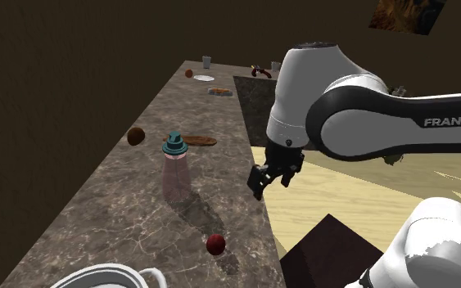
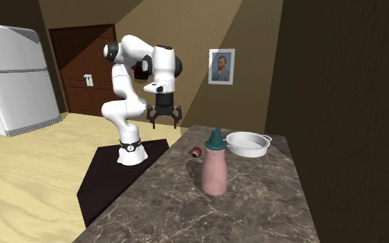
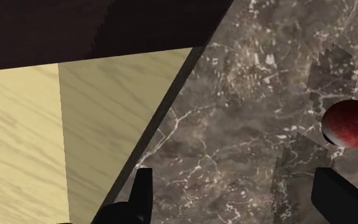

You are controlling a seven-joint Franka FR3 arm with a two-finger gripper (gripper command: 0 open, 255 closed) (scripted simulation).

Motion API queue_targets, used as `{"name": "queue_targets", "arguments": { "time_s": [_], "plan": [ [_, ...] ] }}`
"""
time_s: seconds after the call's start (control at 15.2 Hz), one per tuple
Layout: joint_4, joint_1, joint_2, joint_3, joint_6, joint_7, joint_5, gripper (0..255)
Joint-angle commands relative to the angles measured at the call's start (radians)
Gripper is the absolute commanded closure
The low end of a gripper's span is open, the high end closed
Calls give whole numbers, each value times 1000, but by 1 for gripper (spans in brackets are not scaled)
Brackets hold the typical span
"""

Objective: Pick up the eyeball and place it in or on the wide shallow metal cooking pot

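The eyeball (image 1: 215,244) is a small dark red ball lying on the brown marble counter (image 1: 138,204), close to its edge; it also shows as the eyeball (image 2: 196,152) and the eyeball (image 3: 350,124). The pot (image 2: 247,144) is a wide, shallow white pan with side handles, beyond the eyeball; its rim (image 1: 97,278) peeks in at the shoulder view's bottom. My gripper (image 1: 276,176) hangs open above the counter's edge, apart from the eyeball, also seen as the gripper (image 2: 165,117). In the wrist view the gripper (image 3: 234,197) holds nothing, and the eyeball lies off to one side beyond a fingertip.
A pink bottle (image 1: 174,168) with a teal cap stands mid-counter. A brown ball (image 1: 136,136), a flat brown item (image 1: 197,141) and several small things (image 1: 220,92) lie farther along. Wooden floor (image 3: 44,140) drops off beside the counter. A fridge (image 2: 13,76) stands far off.
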Motion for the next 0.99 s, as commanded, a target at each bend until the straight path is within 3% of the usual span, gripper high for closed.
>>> {"name": "queue_targets", "arguments": {
  "time_s": [0.0,0.4,0.73,0.92],
  "plan": [
    [6,7,42,49,44,55,19,0],
    [55,-3,217,205,188,225,26,0],
    [133,-43,405,343,298,403,-51,0],
    [120,-48,427,352,330,415,-64,0]
  ]
}}
